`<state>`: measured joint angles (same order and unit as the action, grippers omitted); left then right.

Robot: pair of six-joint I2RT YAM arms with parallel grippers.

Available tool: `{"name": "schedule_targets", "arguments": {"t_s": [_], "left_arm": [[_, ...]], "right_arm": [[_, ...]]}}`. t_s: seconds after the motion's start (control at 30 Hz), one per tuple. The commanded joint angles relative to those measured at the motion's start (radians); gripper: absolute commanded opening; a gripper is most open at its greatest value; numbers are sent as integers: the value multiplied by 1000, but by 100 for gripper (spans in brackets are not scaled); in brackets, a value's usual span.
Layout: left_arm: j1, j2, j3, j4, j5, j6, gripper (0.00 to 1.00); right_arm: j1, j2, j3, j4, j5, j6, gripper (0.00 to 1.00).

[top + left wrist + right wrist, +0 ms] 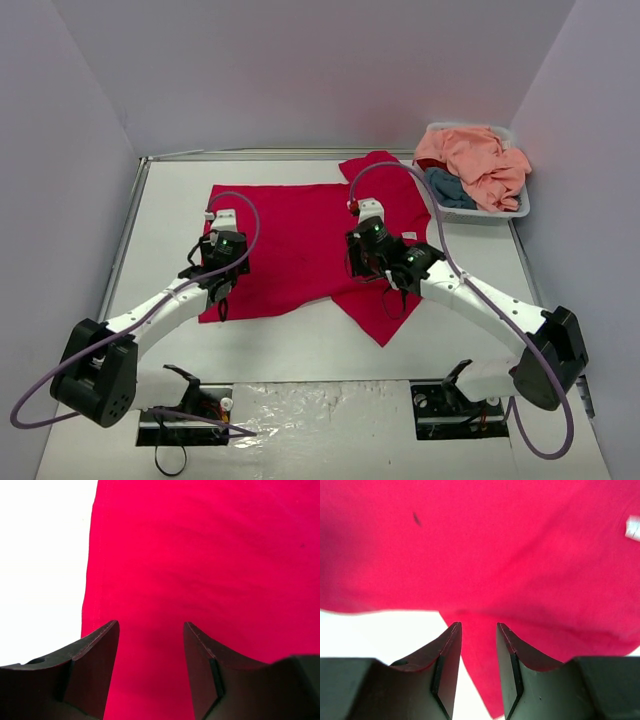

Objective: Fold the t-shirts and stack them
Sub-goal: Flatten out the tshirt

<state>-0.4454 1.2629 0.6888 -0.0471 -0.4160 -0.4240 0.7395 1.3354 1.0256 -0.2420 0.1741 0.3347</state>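
A crimson-red t-shirt (300, 240) lies spread on the white table, one sleeve reaching toward the front (375, 315). My left gripper (225, 242) hovers over its left part near the edge. In the left wrist view this gripper (151, 625) is open, with red cloth (200, 555) beneath and nothing between its fingers. My right gripper (370, 240) sits over the shirt's lower right. In the right wrist view it (479, 626) stands open with a narrow gap above the red cloth (495, 545) by the hem. A white neck label (633, 527) shows at the right.
A white basket (520, 210) stands at the back right. It holds a peach-pink t-shirt (480, 160) and a teal-blue one (450, 188). Bare table (300, 345) runs along the front of the red shirt. Grey walls close in the sides.
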Motion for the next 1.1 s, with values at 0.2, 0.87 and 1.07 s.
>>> {"name": "schedule_targets", "arguments": {"t_s": [0.2, 0.87, 1.07], "left_arm": [[-10, 23, 6, 27, -6, -2, 53], [-12, 46, 8, 29, 5, -2, 53], [-12, 41, 6, 26, 6, -1, 53]], "right_arm": [[112, 10, -162, -77, 64, 113, 30], [293, 263, -148, -66, 156, 190, 29], [301, 275, -145, -66, 179, 208, 29]]}}
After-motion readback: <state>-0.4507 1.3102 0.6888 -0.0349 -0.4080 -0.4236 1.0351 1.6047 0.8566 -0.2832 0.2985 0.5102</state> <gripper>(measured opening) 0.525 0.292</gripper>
